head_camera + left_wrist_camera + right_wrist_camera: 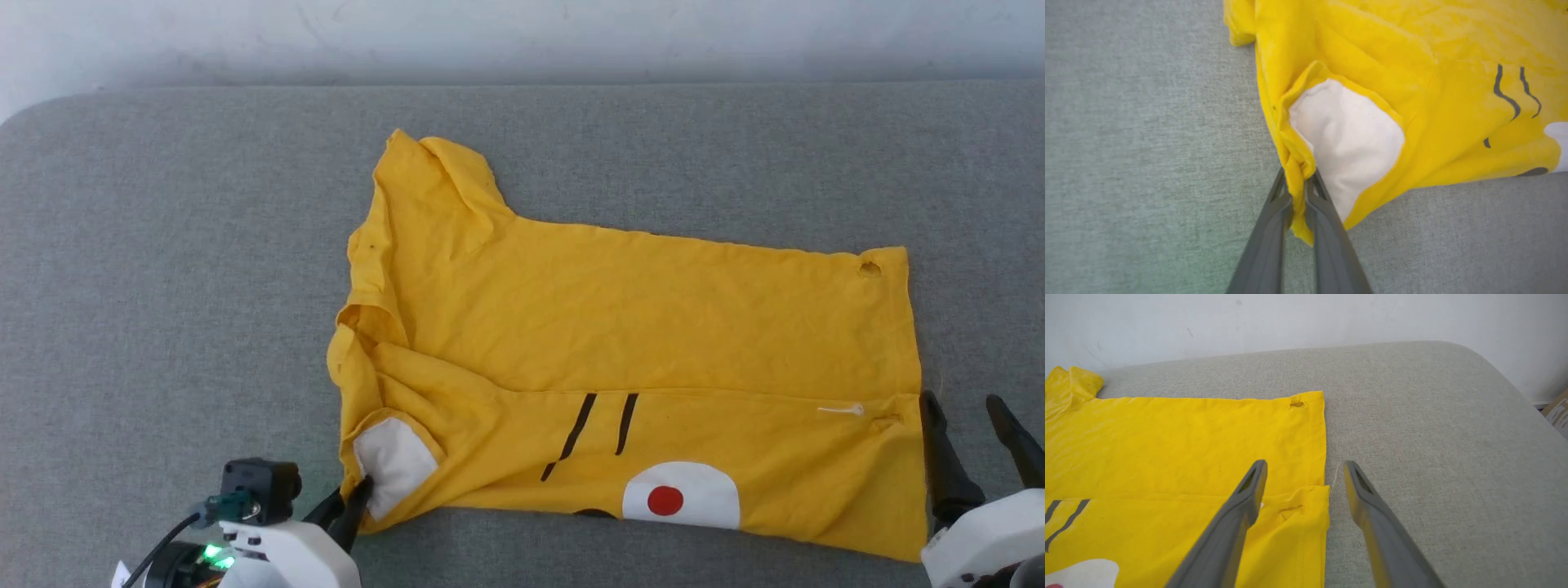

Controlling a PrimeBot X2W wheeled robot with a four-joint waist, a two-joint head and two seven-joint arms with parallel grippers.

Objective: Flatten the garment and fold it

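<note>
The garment, a mustard-yellow T-shirt, lies sideways on the grey surface, its near part folded over along a straight crease. It carries two black stripes, a white oval with a red dot and a small hole near the hem. My left gripper is shut on the yellow edge beside a white patch at the shirt's near left corner. At the hem's near right end my right gripper stands open, its fingers straddling the folded hem corner.
The grey cushioned surface spreads wide on both sides of the shirt. A pale wall runs along its far edge. The surface rounds off at its right end, with a cardboard corner beyond it.
</note>
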